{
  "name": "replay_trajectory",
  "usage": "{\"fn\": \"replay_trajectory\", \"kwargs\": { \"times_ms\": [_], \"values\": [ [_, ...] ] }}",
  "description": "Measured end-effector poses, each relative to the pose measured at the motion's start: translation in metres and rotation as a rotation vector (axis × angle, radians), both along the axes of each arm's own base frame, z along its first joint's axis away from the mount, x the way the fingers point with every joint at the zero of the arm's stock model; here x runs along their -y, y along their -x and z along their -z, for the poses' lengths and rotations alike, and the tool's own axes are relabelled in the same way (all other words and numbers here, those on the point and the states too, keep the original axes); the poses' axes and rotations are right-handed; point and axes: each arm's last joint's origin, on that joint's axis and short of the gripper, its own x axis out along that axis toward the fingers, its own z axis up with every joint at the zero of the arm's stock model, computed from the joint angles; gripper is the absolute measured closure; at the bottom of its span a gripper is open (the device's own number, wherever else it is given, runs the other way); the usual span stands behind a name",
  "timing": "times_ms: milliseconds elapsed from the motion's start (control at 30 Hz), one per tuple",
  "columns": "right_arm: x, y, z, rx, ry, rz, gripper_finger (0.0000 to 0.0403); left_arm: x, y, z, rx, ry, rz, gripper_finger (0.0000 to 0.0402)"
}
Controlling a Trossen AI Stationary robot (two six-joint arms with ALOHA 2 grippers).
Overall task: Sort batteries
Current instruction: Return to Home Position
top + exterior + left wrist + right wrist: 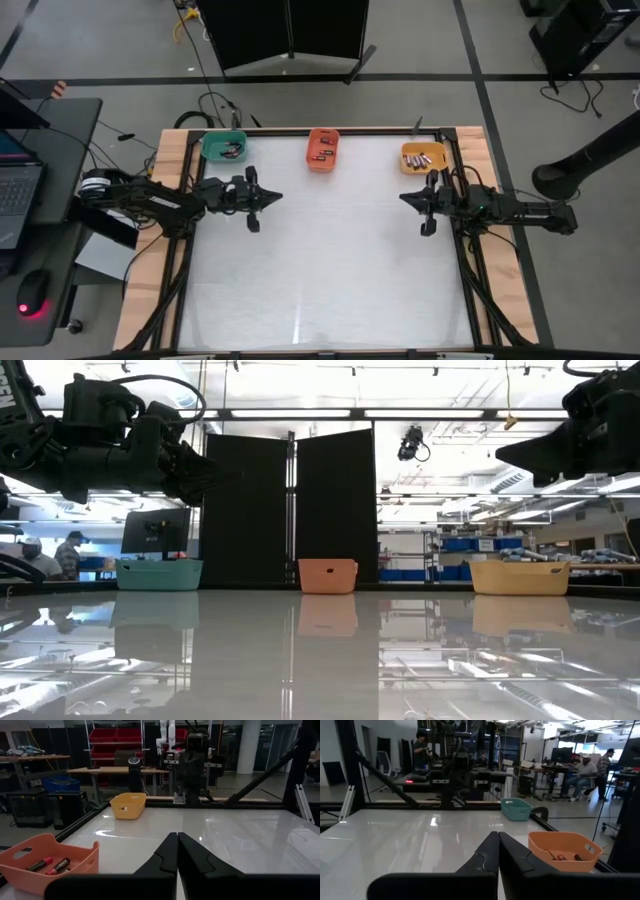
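Batteries lie inside three bins along the table's far edge: a teal bin (224, 147) on the left, an orange bin (322, 149) in the middle, a yellow bin (422, 157) on the right. In the left wrist view two dark batteries with red ends (49, 865) rest on the orange bin's floor. My left gripper (272, 198) (177, 836) hovers shut above the table's left part. My right gripper (404, 198) (498, 836) hovers shut over the right part. Both point toward the table's middle and hold nothing.
The white tabletop (330, 260) spreads bare between and in front of both grippers. A black frame (470, 270) runs around the table. People sit and stand in the room beyond (582, 772). A laptop and a mouse (30, 295) sit on a desk to the left.
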Motion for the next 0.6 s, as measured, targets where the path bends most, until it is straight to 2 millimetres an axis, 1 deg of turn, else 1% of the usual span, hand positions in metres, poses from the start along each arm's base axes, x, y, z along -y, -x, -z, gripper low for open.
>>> {"fn": "replay_trajectory", "kwargs": {
  "times_ms": [167, 267, 333, 400, 500, 600],
  "values": [
    [0.0, 0.0, 0.0, -0.003, -0.004, 0.001, 0.0364, 0.0, 0.001, -0.006, 0.062, -0.017, -0.001, 0.0387],
    [0.0, 0.0, 0.0, -0.003, -0.006, 0.001, 0.0355, 0.002, 0.008, -0.006, 0.104, -0.039, -0.002, 0.0387],
    [0.0, 0.0, 0.0, -0.003, -0.006, 0.001, 0.0353, 0.004, 0.018, -0.002, 0.122, -0.045, -0.003, 0.0387],
    [0.0, 0.0, 0.0, -0.003, -0.006, 0.001, 0.0353, 0.004, 0.021, -0.005, 0.159, -0.053, -0.011, 0.0387],
    [0.0, 0.0, 0.0, -0.003, -0.005, 0.001, 0.0355, 0.004, 0.022, -0.006, 0.152, -0.054, -0.015, 0.0387],
    [0.0, 0.0, 0.0, -0.001, -0.005, 0.002, 0.0357, 0.004, 0.023, -0.003, 0.107, -0.042, -0.016, 0.0387]
  ]
}}
